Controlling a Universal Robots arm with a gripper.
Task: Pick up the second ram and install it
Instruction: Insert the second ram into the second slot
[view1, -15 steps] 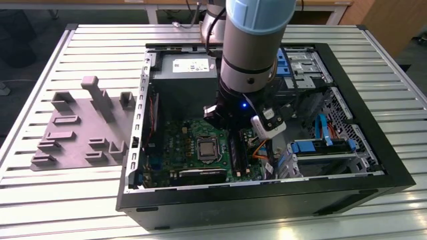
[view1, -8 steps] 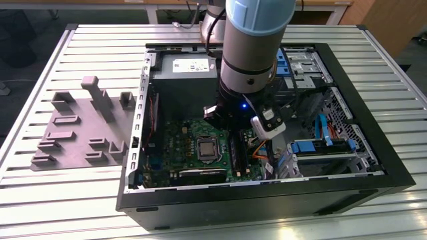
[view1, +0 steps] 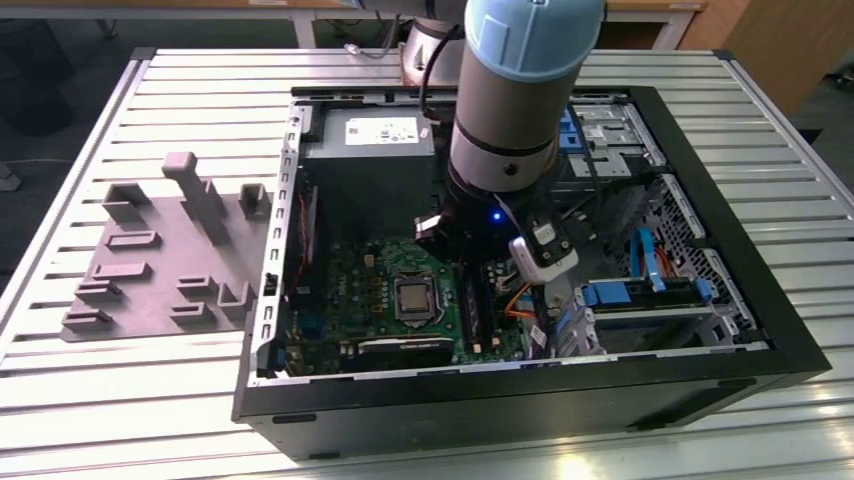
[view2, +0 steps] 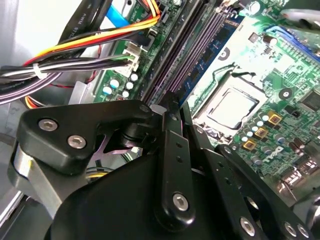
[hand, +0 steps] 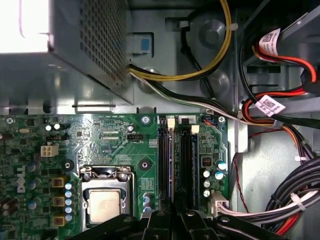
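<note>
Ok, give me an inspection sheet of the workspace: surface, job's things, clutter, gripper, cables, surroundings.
Surface: slatted metal table with an open PC case on it.
Job's things: slots beside the processor socket; cannot tell whether a ram sits in them.
Clutter: grey tray on the table, to the exterior view's left of the case.
Gripper: gripper inside the case, just over the slots.
Cables: bundled wires and blue flat cables beside the board.
Surroundings: wooden furniture behind the table.

Green motherboard (hand: 120, 145), black slots (hand: 175, 160), grey ribbed table (view1: 160, 400), black case (view1: 534, 395).
</note>
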